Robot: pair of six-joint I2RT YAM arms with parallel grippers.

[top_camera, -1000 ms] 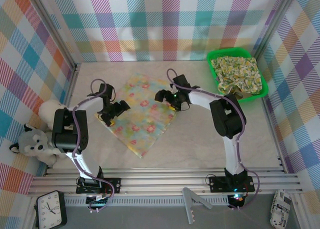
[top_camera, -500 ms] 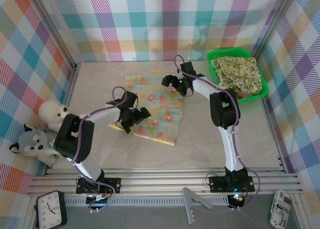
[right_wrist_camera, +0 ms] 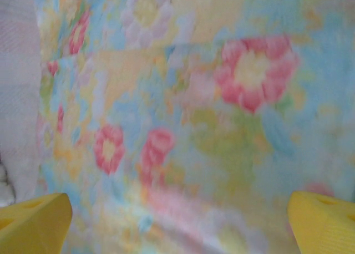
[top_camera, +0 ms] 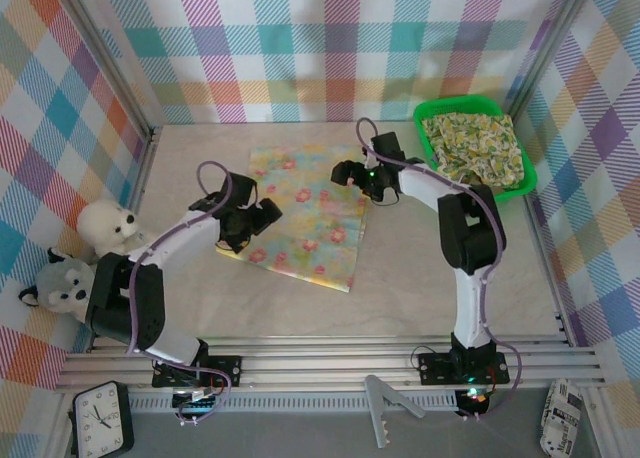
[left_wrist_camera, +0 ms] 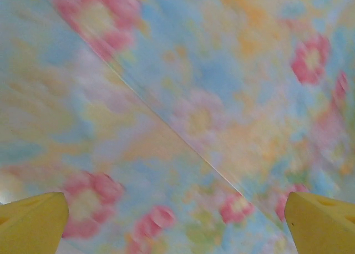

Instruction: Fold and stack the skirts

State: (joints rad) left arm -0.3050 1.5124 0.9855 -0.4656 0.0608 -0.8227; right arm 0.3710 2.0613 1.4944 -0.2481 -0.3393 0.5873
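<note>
A pale yellow-pink floral skirt [top_camera: 305, 218] lies folded flat in the middle of the table, and its blurred print [left_wrist_camera: 183, 110] [right_wrist_camera: 183, 115] spreads under both wrist cameras. My left gripper [top_camera: 255, 218] [left_wrist_camera: 176, 226] hovers open over the skirt's left edge, its yellow fingertips [left_wrist_camera: 30, 221] wide apart with nothing between them. My right gripper [top_camera: 350, 173] [right_wrist_camera: 177, 226] is open over the skirt's top right part. A yellow-green floral skirt [top_camera: 472, 148] lies in the green tray [top_camera: 428, 111] at the back right. The olive-khaki and lavender-grey skirts are out of view.
A white plush toy [top_camera: 105, 223] and a grey plush dog [top_camera: 65, 293] sit against the left wall. Aluminium rails [top_camera: 330, 353] run along the table's near edge, with a clock [top_camera: 100, 418] below them. Checked walls close in the left, back and right.
The spread skirt was turned to lie straighter. The left gripper then drew back up and left to the skirt's left edge. The right gripper shifted slightly right.
</note>
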